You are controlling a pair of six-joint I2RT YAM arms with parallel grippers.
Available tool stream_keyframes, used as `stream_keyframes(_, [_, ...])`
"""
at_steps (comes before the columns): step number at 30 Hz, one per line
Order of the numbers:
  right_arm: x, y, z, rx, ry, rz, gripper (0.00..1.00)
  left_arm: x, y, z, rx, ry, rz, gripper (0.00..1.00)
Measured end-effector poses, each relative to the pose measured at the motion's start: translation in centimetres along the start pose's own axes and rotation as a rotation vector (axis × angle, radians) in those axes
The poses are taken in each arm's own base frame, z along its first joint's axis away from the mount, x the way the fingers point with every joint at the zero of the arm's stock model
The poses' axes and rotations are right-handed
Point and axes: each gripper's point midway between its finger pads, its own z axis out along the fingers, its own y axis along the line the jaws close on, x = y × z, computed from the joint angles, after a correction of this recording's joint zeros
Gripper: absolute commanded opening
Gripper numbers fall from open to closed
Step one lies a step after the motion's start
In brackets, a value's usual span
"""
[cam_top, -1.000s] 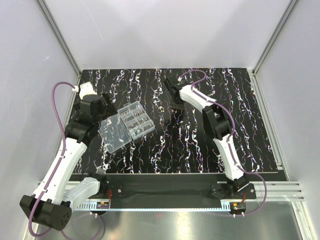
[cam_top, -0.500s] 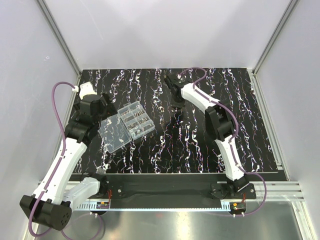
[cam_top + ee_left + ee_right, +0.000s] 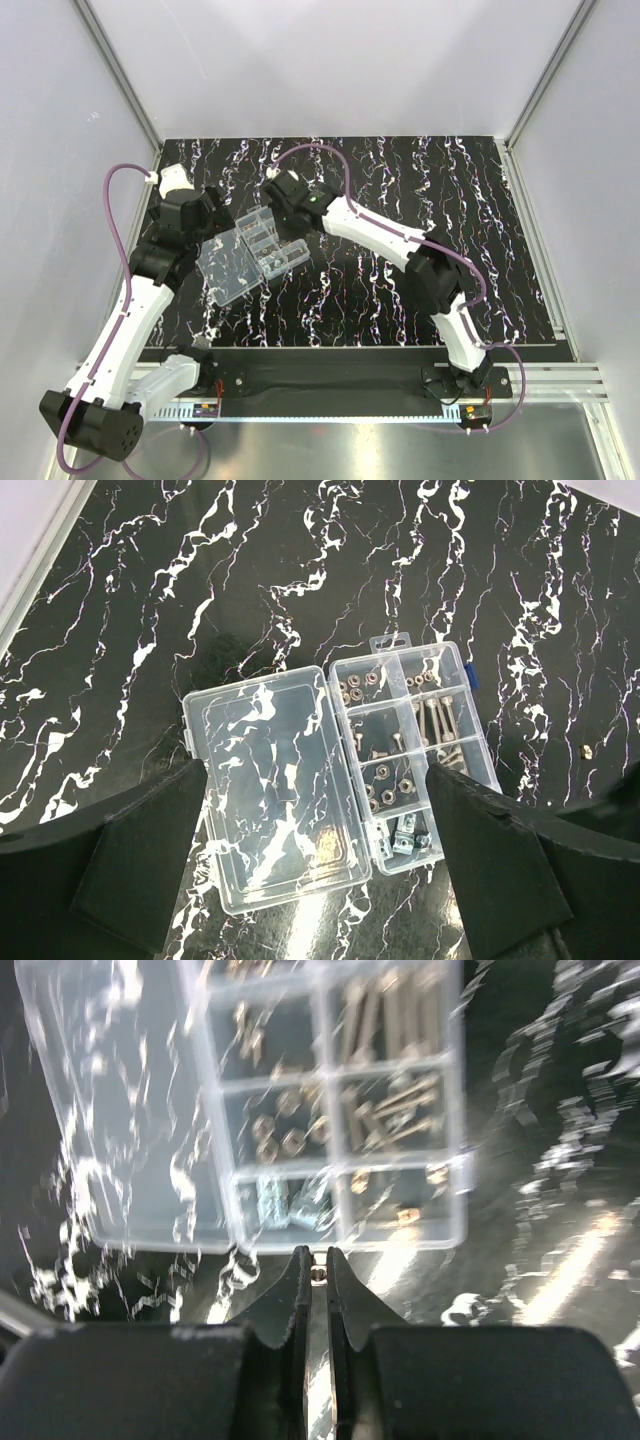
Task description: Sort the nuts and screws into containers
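The right gripper (image 3: pixel 318 1260) is almost shut. It pinches a tiny shiny piece (image 3: pixel 318 1274) right at its tips (too small and blurry to say if it is a screw or a nut). It hangs over the right side of the clear box (image 3: pixel 392 643), which lies on the left part of the black table (image 3: pixel 150 600). The flat lid (image 3: pixel 270 790) lies open beside the little containers (image 3: pixel 380 708). Some hold screws (image 3: pixel 440 718), some hold nuts (image 3: pixel 390 785). The left gripper (image 3: pixel 315 780) hangs by the box's left side, wide open, holding nothing. One small loose piece (image 3: pixel 585 750) lies alone on the table, away from the box.
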Motion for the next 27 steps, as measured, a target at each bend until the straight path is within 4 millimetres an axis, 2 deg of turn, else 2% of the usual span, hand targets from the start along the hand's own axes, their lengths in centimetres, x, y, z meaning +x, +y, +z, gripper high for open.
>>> stream_keyframes(3, [2.1, 0.5, 1.2, -0.022, 0.046, -0.032, 0.0, 0.0, -0.1, 0.0, 0.005, 0.002, 0.0, 0.99])
stream_keyframes(8, [4.7, -1.6, 3.6, 0.019, 0.114, -0.038, 0.0, 0.1, -0.2, 0.0, 0.011, 0.005, 0.0, 0.99])
stream_keyframes(11, [5.1, -2.0, 4.4, 0.03, 0.121, -0.045, 0.0, 0.1, -0.2, 0.0, 0.011, 0.005, 0.0, 0.99])
stream_keyframes(18, [4.4, -2.0, 5.1, 0.042, 0.097, -0.063, 0.01, 0.1, -0.2, 0.0, 0.012, 0.005, 0.0, 0.99])
stream_keyframes(19, [4.4, -2.1, 5.2, 0.043, 0.096, -0.066, 0.02, 0.1, -0.2, 0.0, 0.012, 0.005, 0.0, 0.99])
stream_keyframes(22, [4.3, -2.1, 5.6, 0.049, 0.093, -0.07, 0.15, 0.1, -0.2, 0.0, 0.011, 0.005, 0.0, 0.99])
stream_keyframes(23, [4.3, -2.1, 5.7, 0.052, 0.094, -0.07, 0.24, 0.1, -0.2, 0.0, 0.011, 0.005, 0.0, 0.99])
stream_keyframes(27, [4.5, -2.4, 5.9, 0.063, 0.103, -0.077, 0.4, 0.1, -0.2, 0.0, 0.011, 0.005, 0.0, 0.99])
